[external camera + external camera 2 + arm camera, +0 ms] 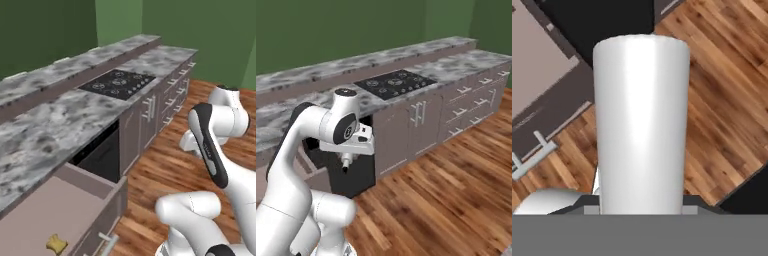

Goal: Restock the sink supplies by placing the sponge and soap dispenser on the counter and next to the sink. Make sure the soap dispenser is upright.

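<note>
The tool [346, 164] is clamped on the soap dispenser [641, 125], its long axis along the fingers; the wooden floor lies beyond.

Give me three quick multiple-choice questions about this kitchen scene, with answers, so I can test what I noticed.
1. Where does the sponge lie?
A. in the open drawer
B. on the cooktop
C. on the floor

2. What colour is the cooktop?
A. white
B. black
C. red

3. What is the gripper doing?
A. hanging open with nothing in it
B. closed on a white bottle
C. pressing on the cooktop

Answers:
1 A: the yellow lump sits on the floor of the pulled-out drawer.
2 B: it is a dark panel set in the marbled counter.
3 B: the hand view shows the soap dispenser rising from between the fingers.
</note>
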You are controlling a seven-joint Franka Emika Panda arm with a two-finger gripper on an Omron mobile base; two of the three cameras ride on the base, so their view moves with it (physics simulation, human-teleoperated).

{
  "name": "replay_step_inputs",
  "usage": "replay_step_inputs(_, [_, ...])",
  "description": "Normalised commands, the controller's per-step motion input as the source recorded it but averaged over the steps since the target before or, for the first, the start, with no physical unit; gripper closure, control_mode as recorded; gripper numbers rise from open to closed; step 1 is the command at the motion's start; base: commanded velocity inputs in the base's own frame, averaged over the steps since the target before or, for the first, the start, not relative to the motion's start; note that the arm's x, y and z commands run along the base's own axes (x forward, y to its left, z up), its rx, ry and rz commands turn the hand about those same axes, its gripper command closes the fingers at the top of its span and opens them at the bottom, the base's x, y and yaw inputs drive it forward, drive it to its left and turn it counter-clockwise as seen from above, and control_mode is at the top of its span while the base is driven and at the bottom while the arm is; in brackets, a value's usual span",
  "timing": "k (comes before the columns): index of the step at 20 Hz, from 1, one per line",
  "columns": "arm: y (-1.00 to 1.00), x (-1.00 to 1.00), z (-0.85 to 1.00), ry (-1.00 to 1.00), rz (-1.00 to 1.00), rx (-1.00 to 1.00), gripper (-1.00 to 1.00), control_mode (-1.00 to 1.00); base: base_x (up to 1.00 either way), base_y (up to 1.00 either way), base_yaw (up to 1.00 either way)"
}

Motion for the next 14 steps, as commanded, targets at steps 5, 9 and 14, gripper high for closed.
replay_step_inputs(5, [0.00, 0.00, 0.00, 0.00, 0.00, 0.00, 1.00, 1.00, 0.03, -0.08, -0.95])
replay_step_inputs(9, [0.00, 0.00, 0.00, 0.00, 0.00, 0.00, 1.00, 1.00, 0.49, -0.03, -0.74])
replay_step_inputs(14, [0.00, 0.00, 0.00, 0.00, 0.00, 0.00, 1.00, 1.00, 0.95, 0.00, -0.46])
